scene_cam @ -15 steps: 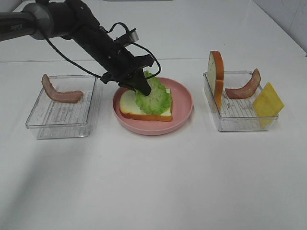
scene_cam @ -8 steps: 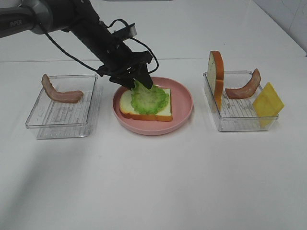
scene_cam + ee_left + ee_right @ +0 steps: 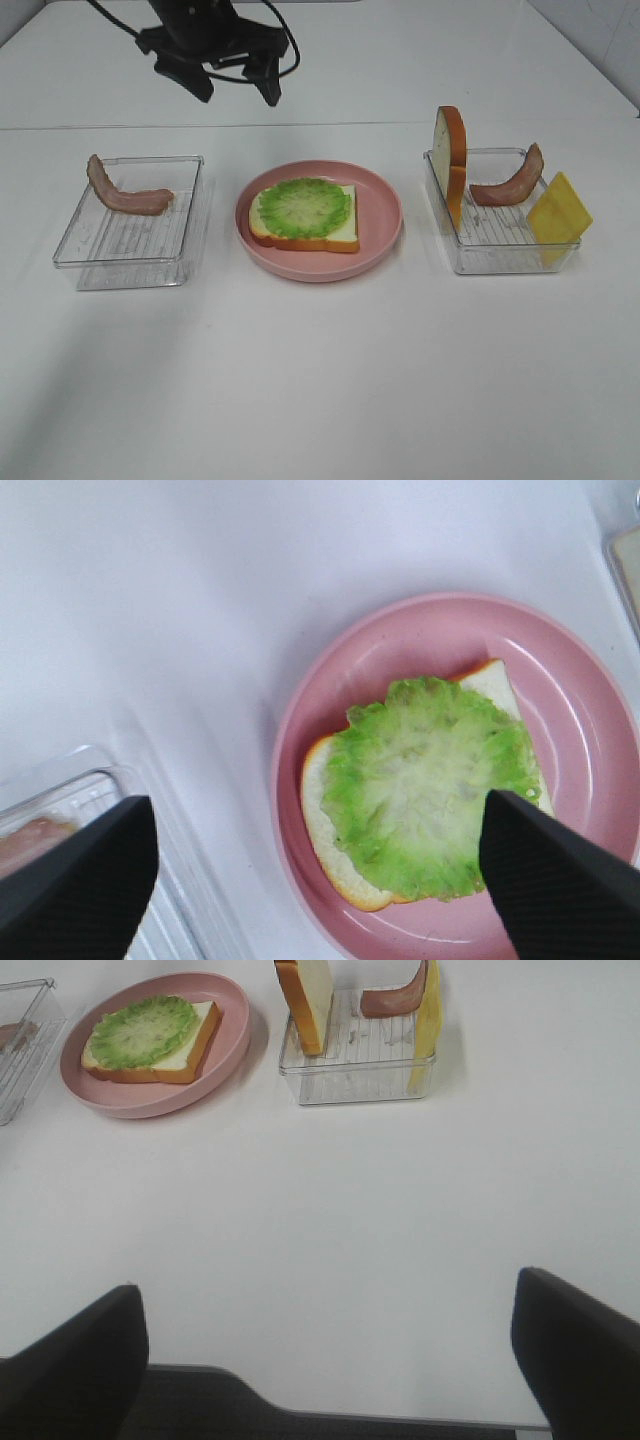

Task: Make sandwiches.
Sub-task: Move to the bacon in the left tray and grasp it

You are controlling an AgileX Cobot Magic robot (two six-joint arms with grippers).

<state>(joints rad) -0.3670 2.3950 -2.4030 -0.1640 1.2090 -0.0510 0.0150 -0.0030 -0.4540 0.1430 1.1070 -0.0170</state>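
One white bread slice (image 3: 335,232) lies on the pink plate (image 3: 385,212), and a green lettuce leaf (image 3: 301,207) rests flat on top of it. My left gripper (image 3: 236,88) hangs open, high above and behind the plate, holding nothing. Its wrist view looks straight down on the lettuce (image 3: 425,780) between the spread fingers (image 3: 75,880). A second bread slice (image 3: 452,165) stands upright in the right tray (image 3: 500,262), beside a bacon strip (image 3: 508,185) and a yellow cheese square (image 3: 558,215). Another bacon strip (image 3: 125,195) lies in the left tray (image 3: 120,270). My right gripper (image 3: 325,1300) stands open over bare table, outside the high view.
The two clear trays flank the plate on the white table (image 3: 320,380). A table edge shows close below the right gripper's fingers (image 3: 580,1350). A black cable loops at the left arm's wrist (image 3: 285,45).
The left gripper let go of the lettuce, opened, and rose up and back, away from the plate. The lettuce now lies flat on the bread. The right gripper stayed open.
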